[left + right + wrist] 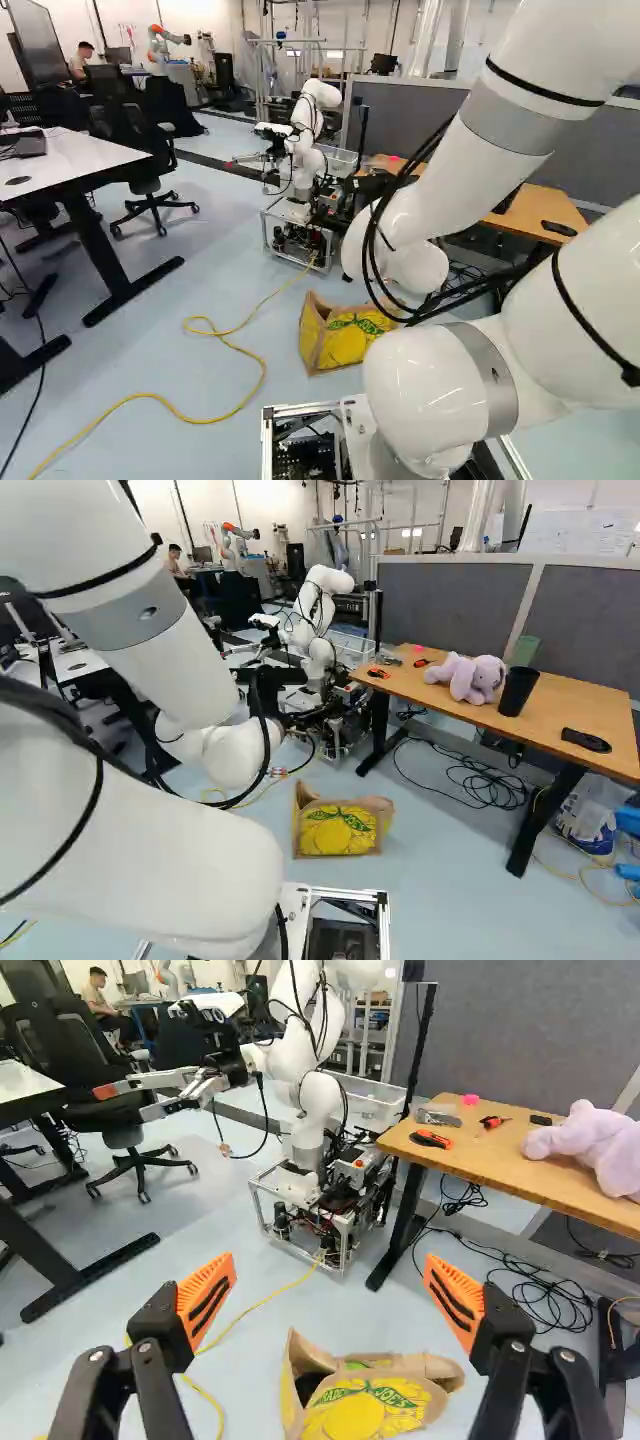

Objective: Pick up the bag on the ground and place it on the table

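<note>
The paper grocery bag (372, 1410) sits on the floor (450, 905) ahead of the gripper (330, 1297), its 2 fingers spread and empty. Probably light, soft-walled (contents hidden) — pinch the crumpled rim (438, 1368) gently, lest it tear

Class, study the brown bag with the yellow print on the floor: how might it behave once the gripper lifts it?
The bag will probably flex, since its thin walls look creased and its top edge folds over. It may be light for its size, as its opening shows a dark hollow.
</note>
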Controlling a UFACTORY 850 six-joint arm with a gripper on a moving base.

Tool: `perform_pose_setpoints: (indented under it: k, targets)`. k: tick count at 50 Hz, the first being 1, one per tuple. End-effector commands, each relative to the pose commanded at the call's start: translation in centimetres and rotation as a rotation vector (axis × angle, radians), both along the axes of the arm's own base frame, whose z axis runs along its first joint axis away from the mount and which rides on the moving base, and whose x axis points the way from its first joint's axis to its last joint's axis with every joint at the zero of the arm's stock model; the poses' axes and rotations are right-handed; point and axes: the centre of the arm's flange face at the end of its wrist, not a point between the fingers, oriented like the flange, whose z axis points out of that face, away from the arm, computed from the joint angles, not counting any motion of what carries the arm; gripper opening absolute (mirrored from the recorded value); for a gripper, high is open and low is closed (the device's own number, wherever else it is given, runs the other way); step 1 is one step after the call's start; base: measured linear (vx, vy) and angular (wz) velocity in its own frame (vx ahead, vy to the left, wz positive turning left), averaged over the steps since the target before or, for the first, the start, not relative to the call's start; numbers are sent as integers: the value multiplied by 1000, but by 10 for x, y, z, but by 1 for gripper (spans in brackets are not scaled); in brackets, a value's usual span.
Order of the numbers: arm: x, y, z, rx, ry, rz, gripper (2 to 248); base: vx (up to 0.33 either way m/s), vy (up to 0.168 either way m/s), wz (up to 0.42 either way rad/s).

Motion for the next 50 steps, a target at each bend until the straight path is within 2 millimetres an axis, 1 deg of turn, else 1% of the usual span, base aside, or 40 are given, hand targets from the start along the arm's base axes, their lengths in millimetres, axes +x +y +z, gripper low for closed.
perform_pose_setpoints:
  k: [9,18,50]
  targets:
    - [7,-1,1,1,8,-6,247,7,1,0]
    - [21,-5,-1,10,53,-34,247,0,0,0]
    - [74,-21,-20,105,362,-204,247,0,0,0]
